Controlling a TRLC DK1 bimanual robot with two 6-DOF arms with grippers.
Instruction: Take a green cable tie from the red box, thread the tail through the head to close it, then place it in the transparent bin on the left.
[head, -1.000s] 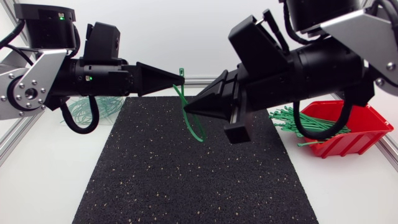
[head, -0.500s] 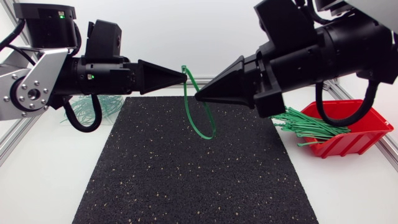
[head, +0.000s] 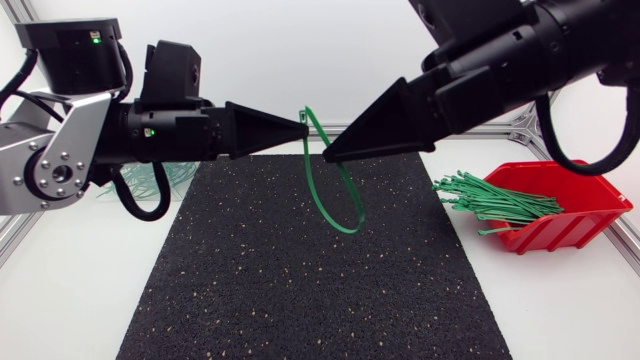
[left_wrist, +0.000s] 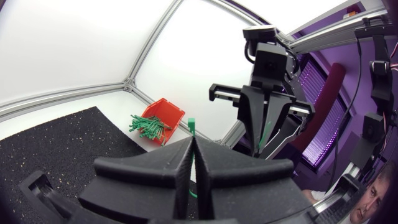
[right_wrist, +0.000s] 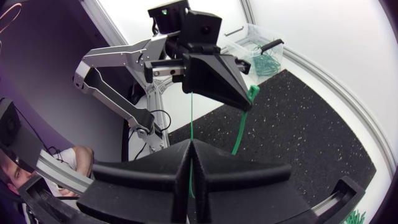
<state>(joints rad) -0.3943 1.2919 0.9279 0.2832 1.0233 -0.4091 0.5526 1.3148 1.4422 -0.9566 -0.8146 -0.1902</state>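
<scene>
A green cable tie (head: 345, 215) hangs as a loop above the black mat (head: 300, 290), held between both grippers. My left gripper (head: 303, 127) is shut on the tie just below its head (head: 307, 114). From the right, my right gripper (head: 328, 156) is shut on the thin tail. In the left wrist view the shut left gripper (left_wrist: 191, 148) has the head (left_wrist: 191, 124) sticking out past its tips, facing the right arm. In the right wrist view the tail (right_wrist: 191, 115) runs out of the shut right gripper (right_wrist: 190, 151) toward the left gripper (right_wrist: 214, 78).
The red box (head: 575, 215) at the right holds several green ties (head: 490, 200) spilling over its rim. The transparent bin (right_wrist: 256, 51), with green ties (right_wrist: 267, 63) in it, stands at the table's far left, mostly hidden behind my left arm in the head view.
Both grippers have shifted a little to the right with the tie. The right arm has lifted and swung up, and the loop now hangs wider and farther right.
</scene>
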